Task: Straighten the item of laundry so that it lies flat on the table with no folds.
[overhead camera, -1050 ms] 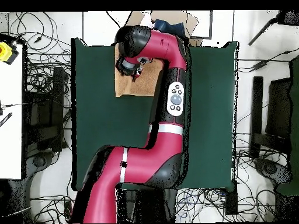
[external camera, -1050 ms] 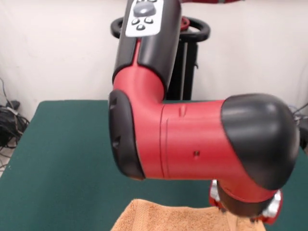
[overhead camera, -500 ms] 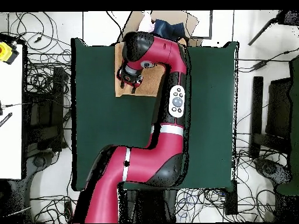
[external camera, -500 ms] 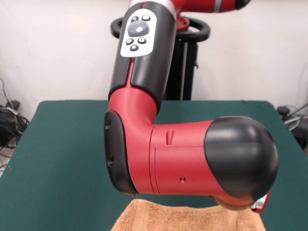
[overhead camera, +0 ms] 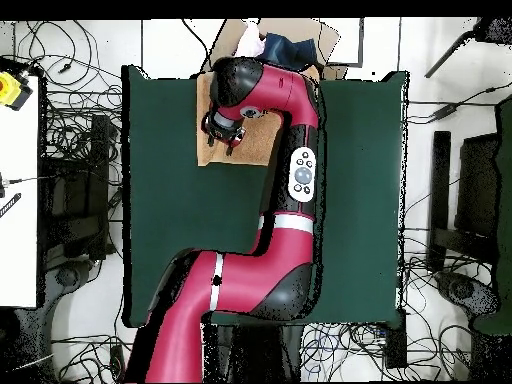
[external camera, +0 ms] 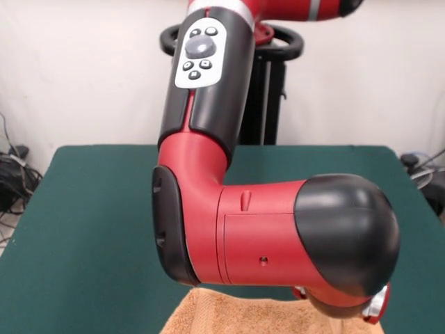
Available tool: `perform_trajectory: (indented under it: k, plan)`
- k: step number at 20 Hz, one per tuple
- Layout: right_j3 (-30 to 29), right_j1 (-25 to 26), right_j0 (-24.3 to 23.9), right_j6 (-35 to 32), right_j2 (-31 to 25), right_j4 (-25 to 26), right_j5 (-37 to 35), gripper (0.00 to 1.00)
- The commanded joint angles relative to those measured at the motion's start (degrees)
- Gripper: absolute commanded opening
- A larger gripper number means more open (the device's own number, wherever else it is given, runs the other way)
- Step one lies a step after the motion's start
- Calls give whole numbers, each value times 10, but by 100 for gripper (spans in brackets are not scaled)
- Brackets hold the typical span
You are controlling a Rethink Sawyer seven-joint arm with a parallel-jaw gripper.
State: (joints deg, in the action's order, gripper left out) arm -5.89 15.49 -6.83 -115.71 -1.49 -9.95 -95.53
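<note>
One orange-tan towel [overhead camera: 262, 140] lies at the far end of the green table [overhead camera: 170, 220] from the robot's base, mostly hidden under the arm [external camera: 264, 236]. The gripper [overhead camera: 222, 140] hangs over the towel's edge; its fingers are parted and not holding cloth.

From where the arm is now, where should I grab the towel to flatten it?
Take the towel by its bare corner beside the gripper, coming straight down. It lies at the table's far edge; the arm hides most of it, so folds cannot be judged.
</note>
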Motion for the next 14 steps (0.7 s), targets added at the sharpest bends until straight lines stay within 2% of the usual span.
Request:
perform_trajectory:
  k: [1, 14]
  plan:
    - [-71, 10, 7, 7, -44, 1, 62, 100]
    - [-101, -7, 8, 27, -60, -24, 30, 100]
